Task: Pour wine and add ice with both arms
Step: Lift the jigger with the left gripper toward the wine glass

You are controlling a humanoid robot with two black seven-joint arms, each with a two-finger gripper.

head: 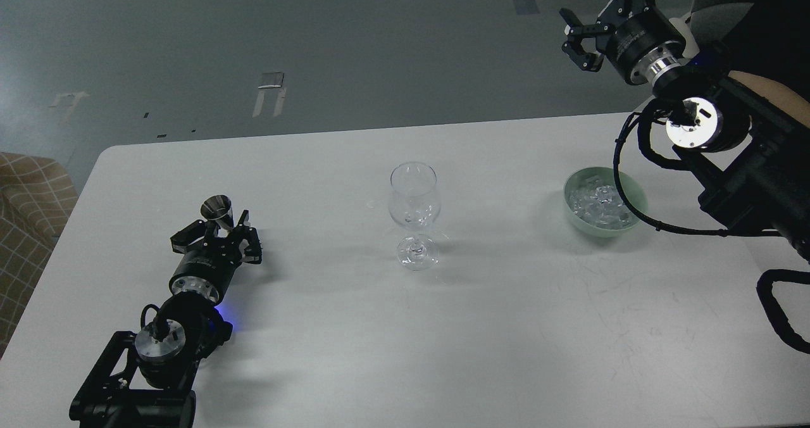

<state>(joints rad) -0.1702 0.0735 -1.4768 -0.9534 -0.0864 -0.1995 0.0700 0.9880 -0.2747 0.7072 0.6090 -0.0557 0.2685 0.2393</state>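
A clear stemmed glass (414, 195) stands upright and empty at the table's middle. The ice (597, 202) is a glittering heap in a pale green bowl (636, 195) at the right. My left gripper (223, 224) lies low on the table at the left, its fingers closed around a small metal cup (217, 209) that stands up between them. My right gripper (595, 16) is open and empty, raised high beyond the table's far right edge, well above and behind the bowl.
The white table (519, 327) has its far edge just behind the glass and bowl. A checked cushion (25, 206) sits off the left edge. My right arm's cable (623, 181) loops over the bowl's right side.
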